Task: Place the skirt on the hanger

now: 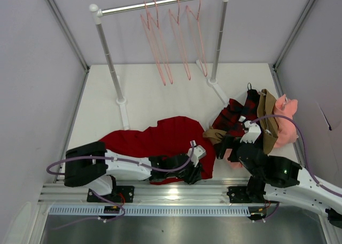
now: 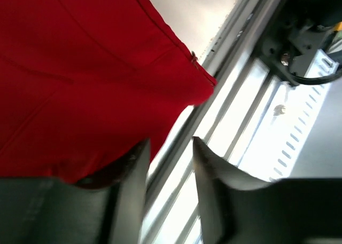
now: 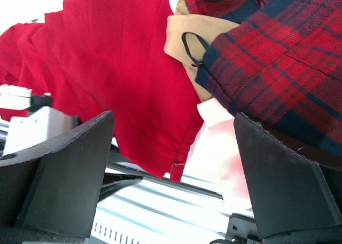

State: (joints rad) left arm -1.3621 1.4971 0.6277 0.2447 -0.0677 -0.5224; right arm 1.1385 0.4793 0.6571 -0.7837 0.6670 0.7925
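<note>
skirt (image 1: 160, 140): deep red, plain, lying spread and rumpled on the white table (image 1: 160, 94), near-centre, stretching from the left side toward the middle. Near-right corner hangs over the table's near edge onto the aluminium rail (image 2: 251, 121).

hangers (image 1: 162, 78): four thin pink wire ones, all hooked on the clothes rack bar (image 1: 160, 4) at the far side, well apart from the skirt. No cloth on any of them.

left gripper (image 2: 170, 148): low over the skirt's near-right edge. Fingers parted partway, just bare rail showing in the gap. Left finger (image 2: 133, 174) right against the red hem, but pinching nothing as far as the wrist view shows.

right gripper (image 3: 173, 126): fingers spread wide, gripping nothing. Hovering over the spot where the skirt's right edge meets the clothes pile.

clothes pile: right of the skirt, just beside it. Red-and-black plaid garment (image 1: 238, 116) on top, tan piece (image 1: 267, 113) with a black loop poking out, salmon-pink garment (image 1: 288, 121) at the far right.

skirt vs pile: edges close together in the right wrist view, can't tell if actually overlapping.
</note>
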